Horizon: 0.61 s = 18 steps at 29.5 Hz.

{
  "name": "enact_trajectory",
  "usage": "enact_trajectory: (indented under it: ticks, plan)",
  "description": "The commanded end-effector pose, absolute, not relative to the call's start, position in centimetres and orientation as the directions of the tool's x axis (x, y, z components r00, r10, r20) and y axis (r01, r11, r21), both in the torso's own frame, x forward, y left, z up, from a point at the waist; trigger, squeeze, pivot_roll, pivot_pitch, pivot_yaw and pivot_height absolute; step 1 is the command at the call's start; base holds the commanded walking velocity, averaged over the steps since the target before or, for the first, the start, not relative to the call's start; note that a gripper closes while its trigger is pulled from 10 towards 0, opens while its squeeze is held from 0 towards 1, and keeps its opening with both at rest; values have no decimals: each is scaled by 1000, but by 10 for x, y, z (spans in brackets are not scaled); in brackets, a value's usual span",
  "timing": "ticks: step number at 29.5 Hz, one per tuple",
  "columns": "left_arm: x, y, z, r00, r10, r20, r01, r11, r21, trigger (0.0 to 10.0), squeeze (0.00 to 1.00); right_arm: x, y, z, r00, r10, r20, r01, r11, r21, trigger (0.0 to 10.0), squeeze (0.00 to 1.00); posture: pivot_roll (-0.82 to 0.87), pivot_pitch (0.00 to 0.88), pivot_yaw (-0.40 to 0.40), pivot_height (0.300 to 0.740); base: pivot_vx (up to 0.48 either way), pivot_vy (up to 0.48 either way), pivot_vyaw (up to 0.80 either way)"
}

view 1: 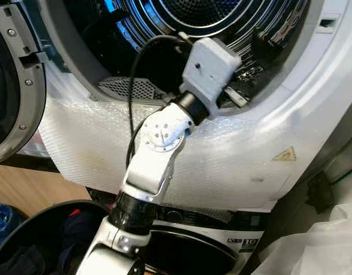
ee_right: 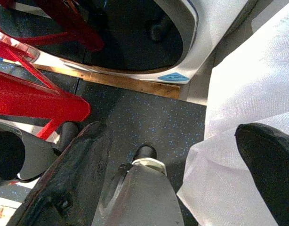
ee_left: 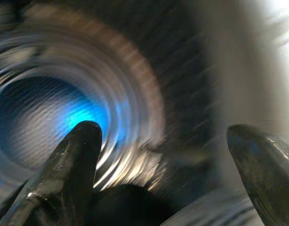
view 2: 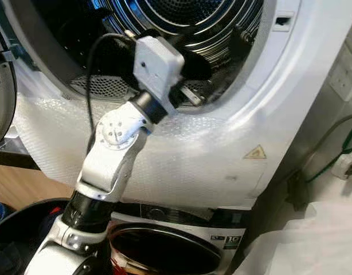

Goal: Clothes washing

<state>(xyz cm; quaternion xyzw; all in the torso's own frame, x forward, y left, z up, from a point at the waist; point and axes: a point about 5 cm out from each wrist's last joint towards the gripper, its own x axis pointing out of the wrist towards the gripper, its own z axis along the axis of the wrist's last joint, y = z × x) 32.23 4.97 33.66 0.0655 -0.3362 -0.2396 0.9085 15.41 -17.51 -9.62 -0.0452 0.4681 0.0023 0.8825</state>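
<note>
My left arm reaches up into the round opening of the upper machine, and its grey wrist housing sits at the lower rim. The ribbed steel drum lies beyond it, lit blue inside. In the blurred left wrist view my left gripper is open, with its two fingers wide apart inside the drum and nothing between them. A dark round basket holding dark clothes stands on the floor at the lower left. My right gripper hangs open above the speckled floor.
The machine's door stands swung open at the left. Bubble wrap covers the front below the opening. A second machine sits underneath. White cloth lies at the lower right, and a red frame stands on the floor.
</note>
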Motion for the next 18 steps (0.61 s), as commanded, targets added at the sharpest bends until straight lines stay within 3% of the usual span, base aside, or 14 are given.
enact_trajectory:
  ticks: [1,4,8,9,12,14,18]
  plan:
    - [326,64,342,712,-405,573,321,914,247,10000,0,152,-172,-98,550,-32,-835,-51,996,-72,10000,0,118,0,46,740,0,0,0]
    - [334,85,337,831,-286,478,260,958,122,10000,0,151,-174,-98,548,-35,-836,-52,996,-76,10000,0,120,0,48,740,0,0,0]
    - [333,96,335,864,-278,420,266,960,89,10000,0,151,-177,-97,547,-41,-836,-50,995,-81,10000,0,119,0,51,740,0,0,0]
    - [337,106,333,892,-288,349,293,955,41,10000,0,152,-178,-97,547,-42,-836,-53,995,-84,10000,0,122,0,51,740,0,0,0]
    - [342,115,331,896,-376,237,388,922,-7,10000,0,153,-177,-97,543,-38,-839,-66,994,-87,10000,0,129,0,52,740,0,0,0]
    - [342,118,334,891,-397,221,394,917,59,10000,0,153,-176,-97,546,-36,-837,-66,994,-87,10000,0,127,0,56,740,0,0,0]
    - [346,135,335,905,-395,156,391,919,59,10000,0,155,-175,-96,549,-30,-835,-72,994,-83,10000,0,127,0,58,740,0,0,0]
